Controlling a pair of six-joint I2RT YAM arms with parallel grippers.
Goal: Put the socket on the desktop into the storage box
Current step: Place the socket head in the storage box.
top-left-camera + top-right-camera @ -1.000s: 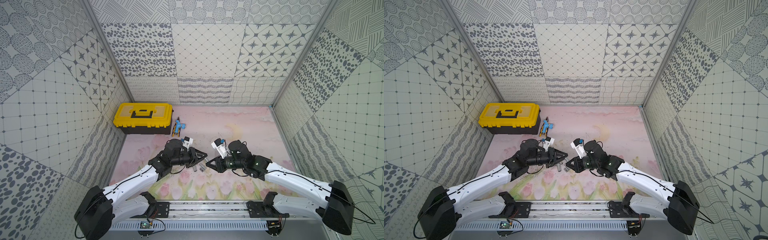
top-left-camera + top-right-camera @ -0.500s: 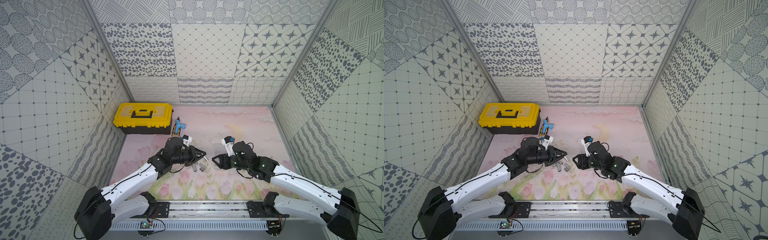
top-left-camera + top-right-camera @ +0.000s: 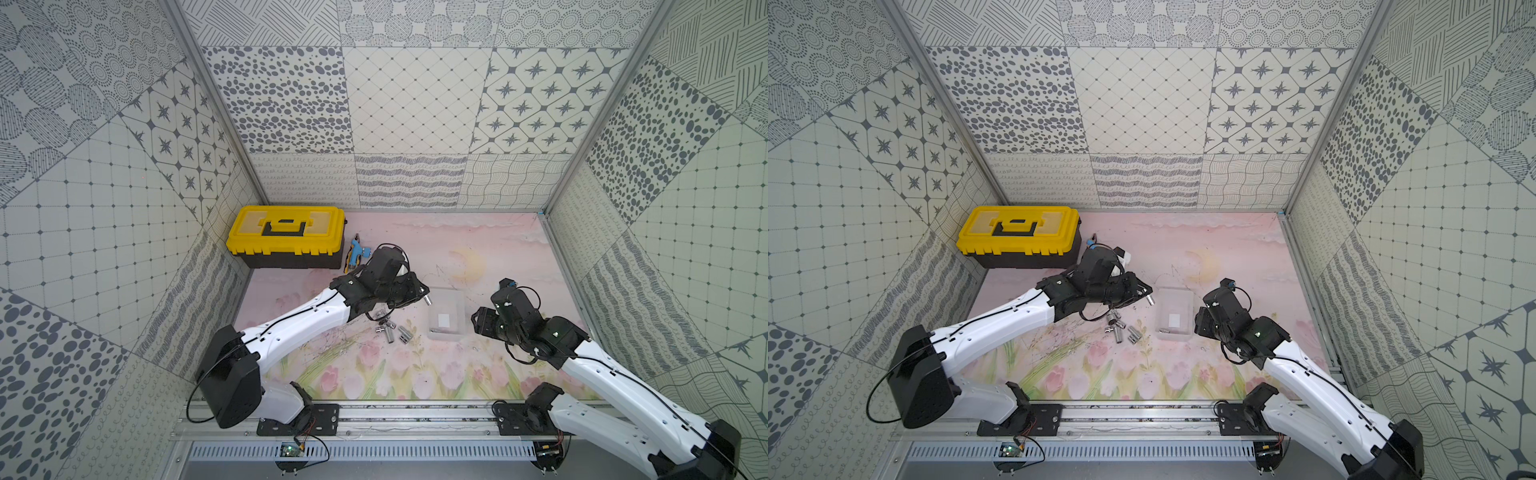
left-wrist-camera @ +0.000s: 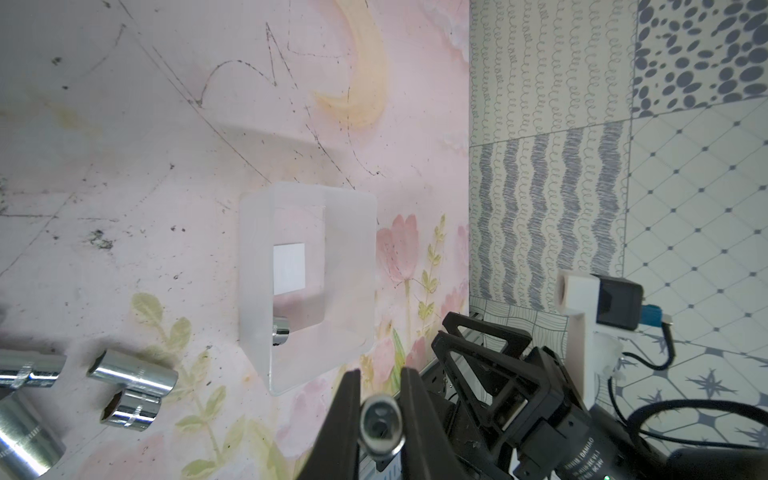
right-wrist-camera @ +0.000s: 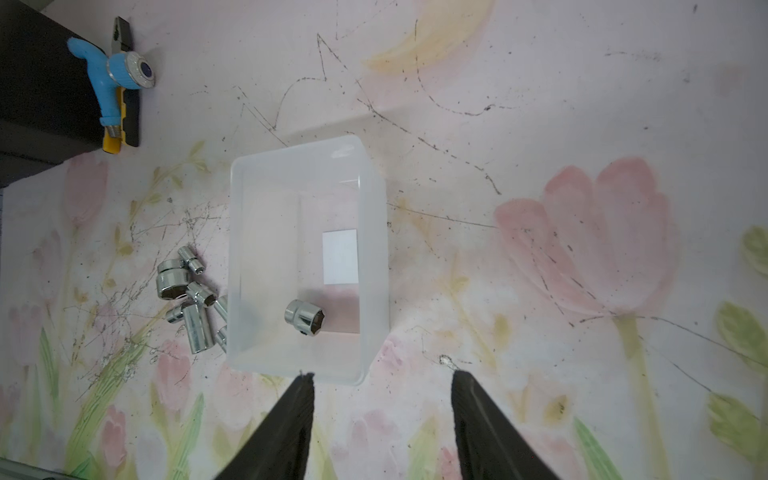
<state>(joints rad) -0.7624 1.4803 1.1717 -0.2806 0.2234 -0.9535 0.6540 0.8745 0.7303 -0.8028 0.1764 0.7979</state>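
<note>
My left gripper point(image 4: 380, 372) is shut on a small chrome socket point(image 4: 380, 428) and holds it above the desktop point(image 3: 498, 249), just beside the left edge of the storage box point(image 3: 446, 293); both top views show that socket point(image 3: 1150, 300) at the jaw tips. The clear storage box point(image 5: 257, 249) has one socket point(image 5: 304, 317) lying in it near its white label. Several loose sockets point(image 3: 392, 330) lie on the desktop left of the box. To the right of the box my right gripper point(image 5: 382, 374) is open, with nothing between its fingers.
A yellow-lidded black toolbox point(image 3: 286, 235) stands at the back left. A blue-handled tool point(image 3: 356, 255) lies beside it. Patterned walls close in the desktop on three sides, and the right wall is close behind the right arm point(image 3: 602, 374).
My right gripper opened and drew back to the right of the box. My left gripper stayed at about the same height and moved right towards the box.
</note>
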